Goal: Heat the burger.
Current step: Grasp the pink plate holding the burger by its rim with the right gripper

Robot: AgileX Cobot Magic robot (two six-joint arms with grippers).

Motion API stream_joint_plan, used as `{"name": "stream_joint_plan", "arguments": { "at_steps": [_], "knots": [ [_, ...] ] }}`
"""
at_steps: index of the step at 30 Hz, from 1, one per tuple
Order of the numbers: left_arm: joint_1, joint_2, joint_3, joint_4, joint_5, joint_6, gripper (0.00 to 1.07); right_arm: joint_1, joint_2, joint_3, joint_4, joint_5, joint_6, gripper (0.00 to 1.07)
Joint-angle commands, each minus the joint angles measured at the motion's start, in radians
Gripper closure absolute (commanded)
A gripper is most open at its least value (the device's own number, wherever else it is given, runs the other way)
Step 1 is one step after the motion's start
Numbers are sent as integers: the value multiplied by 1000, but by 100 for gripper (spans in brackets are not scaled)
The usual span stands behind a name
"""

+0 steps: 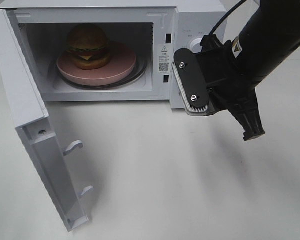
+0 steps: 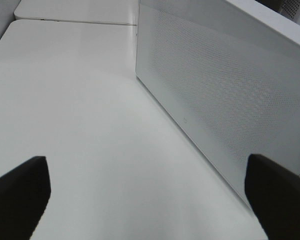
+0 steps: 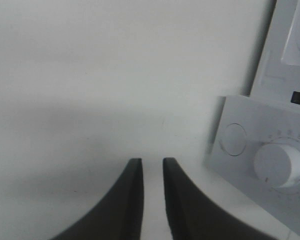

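The burger [image 1: 87, 46] sits on the pink plate [image 1: 124, 66] inside the microwave [image 1: 90, 15] cavity, toward the plate's hinge-side edge. The door [image 1: 25, 110] stands swung open over the tabletop [image 1: 165, 175]. Only the exterior view shows the food. The left wrist view shows the door's perforated outer face and the left gripper [image 2: 146, 170] – spread wide, empty. The right wrist view shows the right gripper [image 3: 152, 165] – fingers parted by a narrow gap, pinching nothing – near the control dial [image 3: 280, 166].

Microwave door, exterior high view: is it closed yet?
No, the microwave door stands swung wide open, leaving the burger on its pink plate exposed inside.
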Motion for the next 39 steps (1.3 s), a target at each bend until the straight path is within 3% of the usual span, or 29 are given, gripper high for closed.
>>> {"name": "stream_joint_plan", "arguments": {
  "at_steps": [1, 2, 5, 7, 8, 10, 13, 15, 30, 39],
  "knots": [
    [3, -4, 3, -7, -10, -2, 9, 21, -6, -5, -61, -19, -9, 80],
    [3, -4, 3, -7, -10, -2, 9, 36, -6, -5, -90, -48, 9, 72],
    [3, -4, 3, -7, -10, -2, 9, 44, -6, -5, -94, -67, 16, 69],
    [3, -4, 3, -7, -10, -2, 9, 67, -6, -5, -98, -143, 35, 51],
    [3, -4, 3, -7, -10, -2, 9, 67, -6, -5, -98, -143, 35, 51],
    [3, -4, 3, -7, -10, -2, 9, 83, -6, -5, -100, -181, 45, 36],
    [3, -4, 3, -7, -10, -2, 9, 88, 0, -5, -113, -202, 60, 30],
    [3, -4, 3, -7, -10, -2, 9, 88, 20, -5, -117, -226, 108, 19],
    [3, -4, 3, -7, -10, -2, 9, 100, 139, -7, -145, -364, 163, 21],
    [3, -4, 3, -7, -10, -2, 9, 100, 254, -137, -145, -374, 193, 22]
  ]
}}
